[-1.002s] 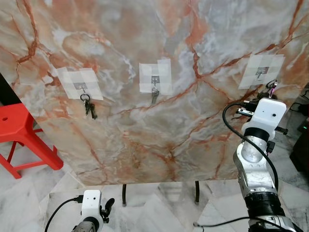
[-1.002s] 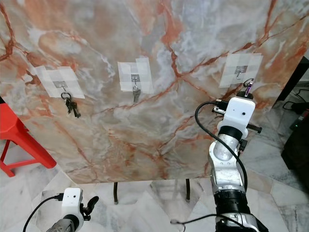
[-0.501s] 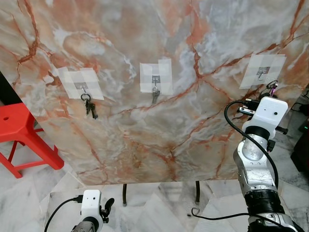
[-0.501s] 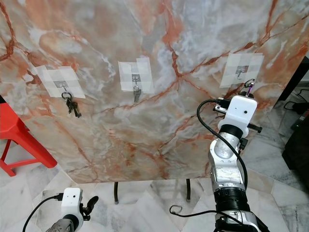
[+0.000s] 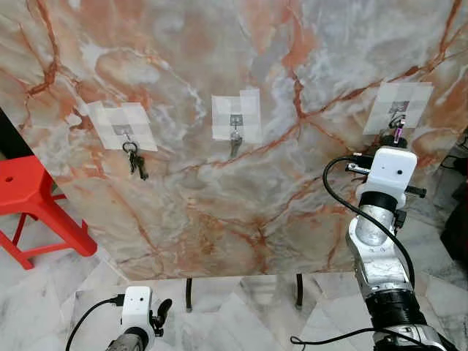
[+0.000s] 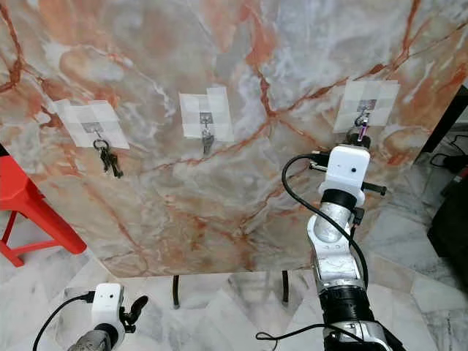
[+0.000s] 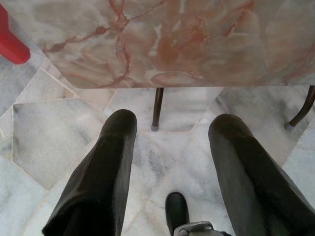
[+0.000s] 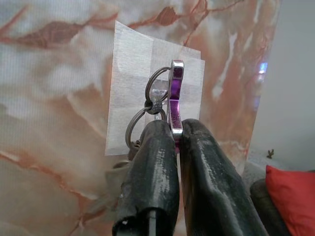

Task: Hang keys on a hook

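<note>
One second on, your right gripper (image 8: 174, 140), pinching the purple keys (image 8: 174, 96), has swung leftward onto the taped hook (image 5: 396, 111), so hooking looks imminent; left gripper (image 7: 170, 167) hangs spread apart.

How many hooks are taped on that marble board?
3: the left hook holds a key bunch, the middle hook holds a key, and the right hook has the right gripper bringing a purple carabiner up to it.
</note>
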You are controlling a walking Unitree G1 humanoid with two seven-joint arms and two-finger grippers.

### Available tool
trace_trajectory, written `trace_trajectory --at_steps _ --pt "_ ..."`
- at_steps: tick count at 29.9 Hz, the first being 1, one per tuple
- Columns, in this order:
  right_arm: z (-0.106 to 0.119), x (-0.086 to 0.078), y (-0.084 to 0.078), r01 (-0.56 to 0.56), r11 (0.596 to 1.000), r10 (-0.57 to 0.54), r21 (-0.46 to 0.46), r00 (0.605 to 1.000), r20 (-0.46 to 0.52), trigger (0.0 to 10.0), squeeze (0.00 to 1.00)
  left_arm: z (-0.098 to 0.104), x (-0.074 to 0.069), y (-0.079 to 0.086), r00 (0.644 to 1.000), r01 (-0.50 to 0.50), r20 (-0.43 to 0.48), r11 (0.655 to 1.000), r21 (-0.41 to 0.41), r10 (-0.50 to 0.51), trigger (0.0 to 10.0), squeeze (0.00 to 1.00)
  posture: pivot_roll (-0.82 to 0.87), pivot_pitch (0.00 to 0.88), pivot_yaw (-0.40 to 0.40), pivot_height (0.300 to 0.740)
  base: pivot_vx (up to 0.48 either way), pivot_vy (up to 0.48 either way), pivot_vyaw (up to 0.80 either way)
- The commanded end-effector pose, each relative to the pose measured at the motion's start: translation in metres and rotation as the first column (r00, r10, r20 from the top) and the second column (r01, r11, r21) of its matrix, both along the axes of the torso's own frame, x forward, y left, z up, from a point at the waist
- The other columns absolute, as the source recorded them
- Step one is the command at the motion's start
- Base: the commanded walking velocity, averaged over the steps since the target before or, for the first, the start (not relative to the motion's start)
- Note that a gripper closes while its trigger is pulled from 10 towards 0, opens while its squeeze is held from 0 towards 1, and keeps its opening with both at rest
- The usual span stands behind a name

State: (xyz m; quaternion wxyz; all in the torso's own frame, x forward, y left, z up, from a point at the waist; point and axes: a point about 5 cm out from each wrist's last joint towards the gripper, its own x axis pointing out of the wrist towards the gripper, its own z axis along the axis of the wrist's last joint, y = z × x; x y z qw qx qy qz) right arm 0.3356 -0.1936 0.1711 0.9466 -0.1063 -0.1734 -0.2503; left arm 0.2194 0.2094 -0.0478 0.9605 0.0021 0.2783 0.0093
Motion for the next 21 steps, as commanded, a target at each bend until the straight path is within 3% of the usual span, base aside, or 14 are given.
trace_trajectory --at_steps 1,9,21 --pt "0.007 -0.001 -0.001 0.01 1.0 -0.01 -0.009 0.999 0.036 10.0 0.0 -0.002 -0.002 0.002 1.0 0.007 -0.021 1.0 0.012 -0.007 10.0 0.0 0.1 0.064 0.031 0.74 0.0 0.0 0.0" --pt "0.009 0.0 -0.005 0.036 0.999 -0.035 -0.009 0.999 0.04 10.0 0.0 -0.002 -0.003 0.002 1.0 0.008 -0.023 1.0 0.014 -0.008 10.0 0.0 0.1 0.067 0.032 0.74 0.0 0.0 0.0" --pt "0.011 0.006 -0.02 0.088 0.994 -0.09 0.062 0.996 0.027 10.0 0.0 -0.002 -0.002 0.002 1.0 0.008 -0.022 1.0 0.013 -0.008 10.0 0.0 0.1 0.067 0.035 0.74 0.0 0.0 0.0"
